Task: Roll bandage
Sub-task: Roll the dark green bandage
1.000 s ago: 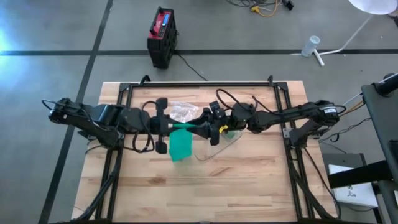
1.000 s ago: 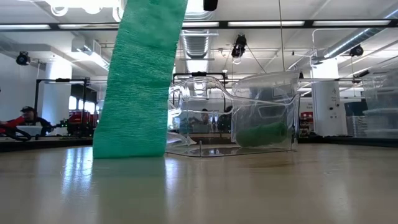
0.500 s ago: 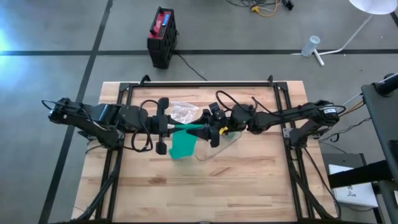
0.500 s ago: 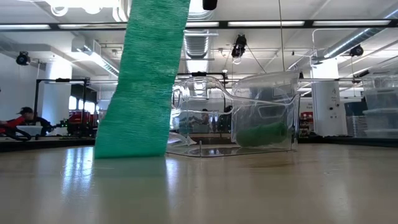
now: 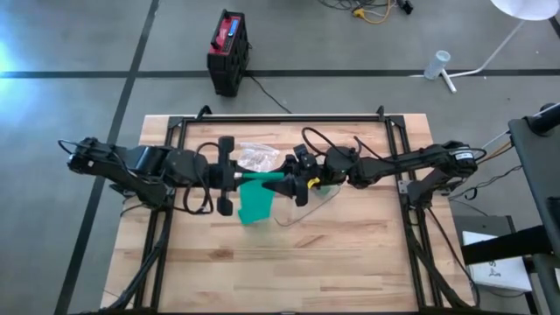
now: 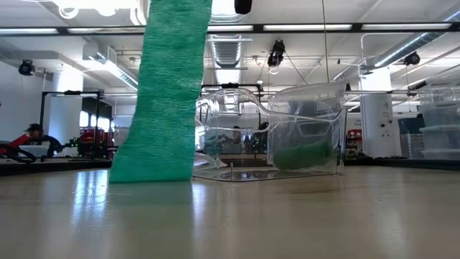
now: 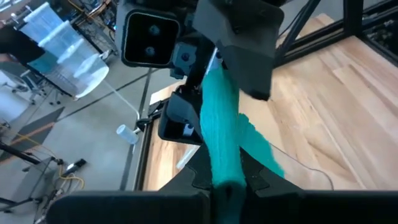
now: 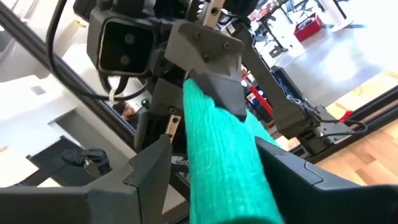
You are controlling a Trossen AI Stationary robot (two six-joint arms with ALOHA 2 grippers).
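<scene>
Wooden tabletop [image 5: 350, 254] with a clear plastic bag [image 6: 287, 137] lying on it. A black and red box [image 5: 228, 51] sits on the grey floor [image 5: 79, 52] behind, and a white lamp stand [image 5: 490, 48] too.

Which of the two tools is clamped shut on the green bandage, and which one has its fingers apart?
The left tool is shut on the green bandage, pinching its upper end. The right tool faces it with fingers apart around the same strip.
</scene>
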